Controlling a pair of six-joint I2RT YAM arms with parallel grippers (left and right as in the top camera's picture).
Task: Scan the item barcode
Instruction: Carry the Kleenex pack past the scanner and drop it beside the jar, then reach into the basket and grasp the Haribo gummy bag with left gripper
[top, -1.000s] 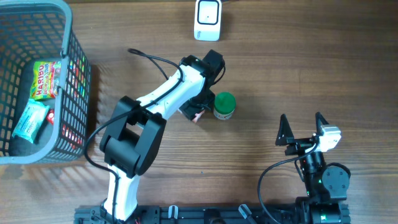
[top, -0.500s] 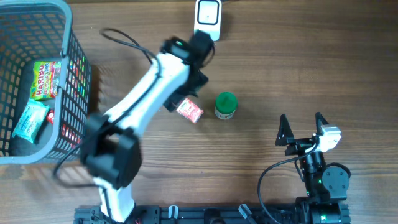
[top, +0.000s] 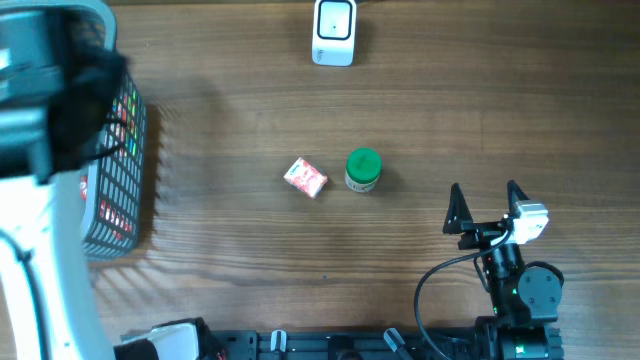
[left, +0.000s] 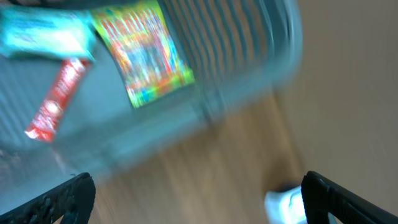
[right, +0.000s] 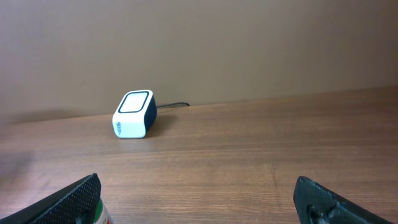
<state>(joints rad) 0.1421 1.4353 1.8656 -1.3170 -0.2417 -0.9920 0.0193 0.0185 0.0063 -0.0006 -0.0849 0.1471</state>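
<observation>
The wooden table (top: 450, 110) is carrying four separate items: one white box-shaped barcode scanner (top: 333, 32), one small red-and-white packet (top: 305, 177), one round green-lidded container (top: 362, 169) and one grey mesh basket (top: 120, 170). The basket is holding three visible packs, as the blurred left wrist view is showing: one multicoloured sweets bag (left: 146, 53), one red stick-shaped wrapper (left: 57, 98) and one teal pouch (left: 43, 31).

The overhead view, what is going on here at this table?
Nothing is held at this moment. The left gripper is open and empty above the basket, where a colourful sweets bag and a red stick packet lie. A small red packet and a green-lidded jar rest side by side on the table, apart from the white scanner. The right gripper sits open near the front edge, touching nothing.
</observation>
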